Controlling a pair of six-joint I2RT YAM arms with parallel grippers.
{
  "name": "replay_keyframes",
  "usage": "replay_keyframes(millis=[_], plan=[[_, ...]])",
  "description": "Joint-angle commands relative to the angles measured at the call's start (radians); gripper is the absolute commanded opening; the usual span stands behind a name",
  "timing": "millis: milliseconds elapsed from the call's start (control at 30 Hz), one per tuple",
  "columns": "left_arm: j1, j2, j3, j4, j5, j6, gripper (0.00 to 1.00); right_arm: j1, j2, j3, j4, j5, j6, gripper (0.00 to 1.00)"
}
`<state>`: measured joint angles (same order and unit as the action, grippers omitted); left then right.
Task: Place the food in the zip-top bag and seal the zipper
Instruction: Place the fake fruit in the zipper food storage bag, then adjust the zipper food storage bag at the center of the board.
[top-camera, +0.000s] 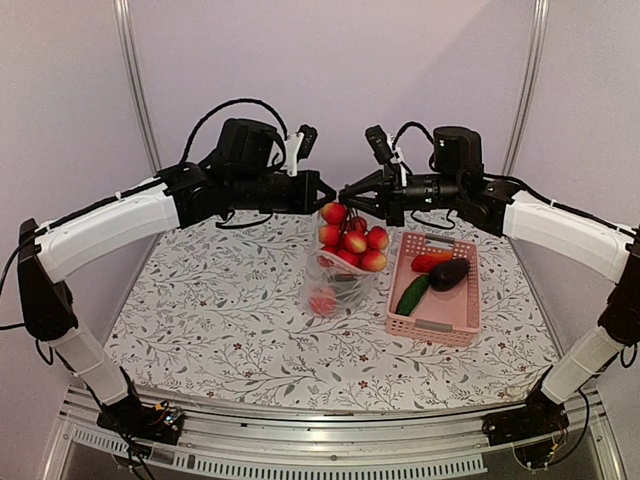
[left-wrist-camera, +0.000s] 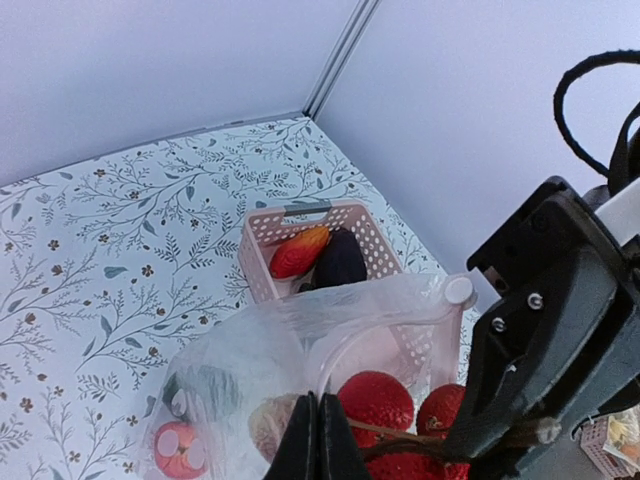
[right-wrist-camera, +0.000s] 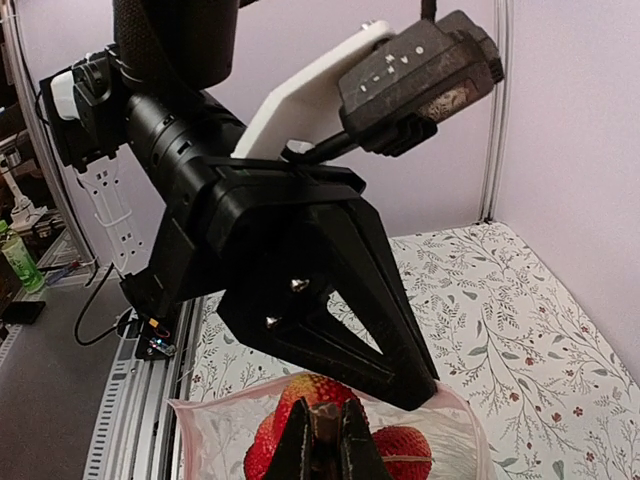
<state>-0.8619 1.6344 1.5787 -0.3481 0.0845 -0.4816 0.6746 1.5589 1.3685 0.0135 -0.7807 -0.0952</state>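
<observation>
The clear zip-top bag (top-camera: 335, 288) stands mid-table, mouth up. My left gripper (top-camera: 325, 201) is shut on the bag's top edge (left-wrist-camera: 317, 440) and holds it up. My right gripper (top-camera: 346, 192) is shut on the brown stem (right-wrist-camera: 322, 440) of the red-yellow fruit cluster (top-camera: 352, 240), which hangs at the bag's mouth, partly inside. A red ball (top-camera: 322, 301) and a dark green round item (left-wrist-camera: 205, 385) lie in the bag. The red-orange pepper (top-camera: 430, 261), dark eggplant (top-camera: 449, 273) and green cucumber (top-camera: 412, 294) lie in the pink basket (top-camera: 435, 325). The zipper strip does not show clearly.
The pink slotted basket stands right of the bag, almost touching it. The two grippers meet tip to tip above the bag. Floral tablecloth (top-camera: 220, 310) covers the table; walls close in at the back and both sides.
</observation>
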Motion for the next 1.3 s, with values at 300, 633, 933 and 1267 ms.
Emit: replay_keyframes(millis=[300,633,933,1267], plan=[[-0.001,-0.041,-0.025,0.028,-0.010,0.008,0.00,0.005,-0.025,-0.003,-0.073,0.271,-0.012,0.48],[0.006,-0.031,-0.025,-0.016,-0.012,0.044,0.00,0.005,-0.143,0.054,-0.342,0.010,-0.320,0.61],[0.006,-0.007,0.036,-0.118,0.064,0.129,0.00,0.027,-0.162,0.033,-0.631,0.084,-0.630,0.47],[0.007,-0.003,0.079,-0.236,0.063,0.238,0.00,0.167,0.016,0.149,-0.832,0.355,-0.830,0.54]])
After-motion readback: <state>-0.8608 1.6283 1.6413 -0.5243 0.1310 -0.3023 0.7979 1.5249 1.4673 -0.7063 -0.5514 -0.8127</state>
